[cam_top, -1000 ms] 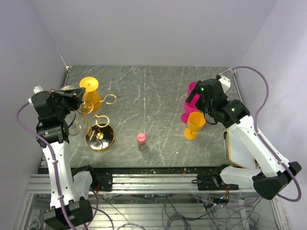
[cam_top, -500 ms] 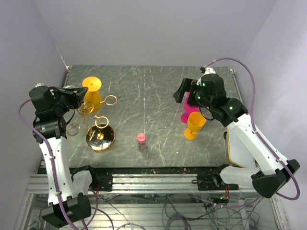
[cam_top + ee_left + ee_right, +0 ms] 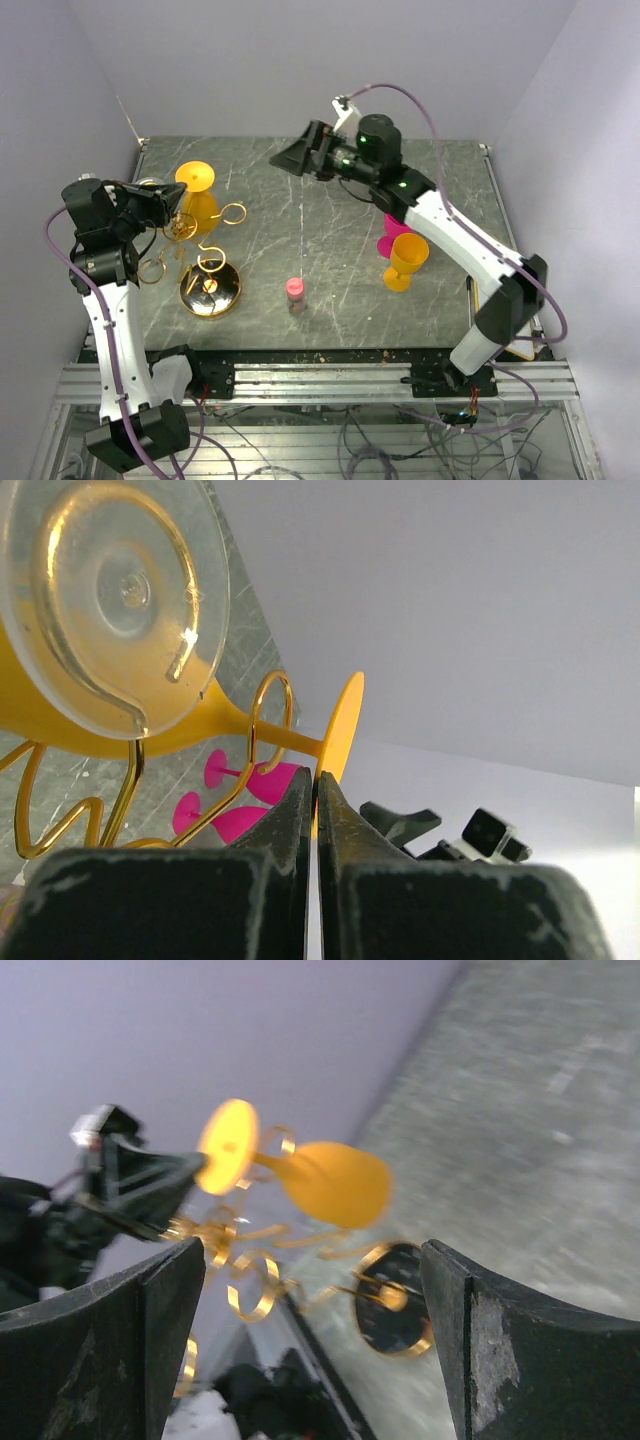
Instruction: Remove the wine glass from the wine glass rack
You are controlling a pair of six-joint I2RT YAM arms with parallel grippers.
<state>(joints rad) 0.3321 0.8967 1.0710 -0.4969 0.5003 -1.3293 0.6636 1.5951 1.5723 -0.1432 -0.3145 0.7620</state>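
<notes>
The right gripper (image 3: 284,160) is hovering mid-table, jaws spread and empty, pointing at the yellow wine glass (image 3: 195,208) hanging on the wine glass rack (image 3: 208,288). The left gripper (image 3: 313,780) is sitting clenched at its foot, pinching the edge. A crooked pull would risk snagging the stem and tipping the rack.

The right gripper (image 3: 290,158) left its place over the pink glasses (image 3: 392,240) and the standing orange glass (image 3: 405,262), far to the right of the wine glass rack (image 3: 208,288). It swung across the table toward the rack and ended raised off the rack's far right side, well apart from it, with its wide-spread jaws facing the hanging wine glass (image 3: 195,205). The right arm stretched out long behind it. The wine glass's foot shifted slightly rightward at the rack's top, and the left arm leaned a little.
</notes>
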